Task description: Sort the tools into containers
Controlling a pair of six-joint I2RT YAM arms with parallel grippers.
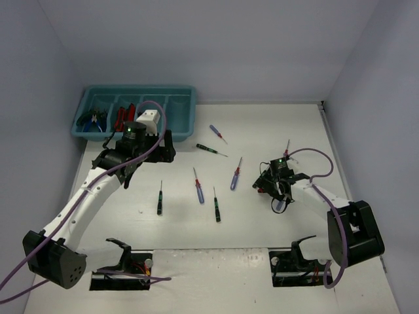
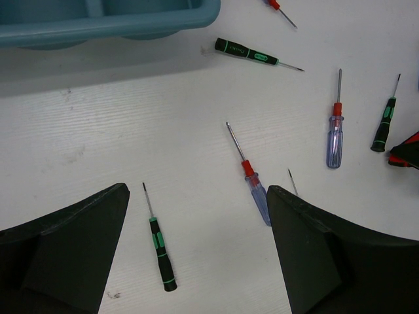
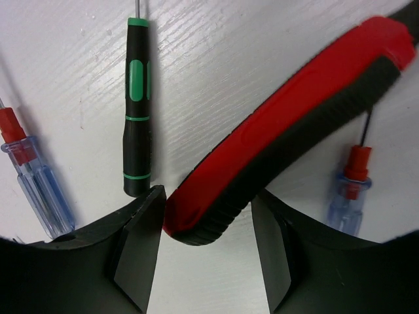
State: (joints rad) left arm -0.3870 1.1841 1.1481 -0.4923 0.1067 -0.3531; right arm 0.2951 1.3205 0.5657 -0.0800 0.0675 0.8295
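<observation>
The teal tray stands at the far left; blue-handled pliers and red-and-black knives lie in its left compartments. My left gripper hovers open just in front of it, and nothing is between its fingers. On the table below lies a green-and-black screwdriver. My right gripper is low at the right, and its fingers touch both sides of the end of a red-and-black utility knife. Several screwdrivers lie loose mid-table, such as a blue one and a green-and-black one.
A green-and-black screwdriver and blue-handled ones lie right beside the right gripper. The tray's front wall is just beyond the left gripper. Walls enclose the table on the left, back and right.
</observation>
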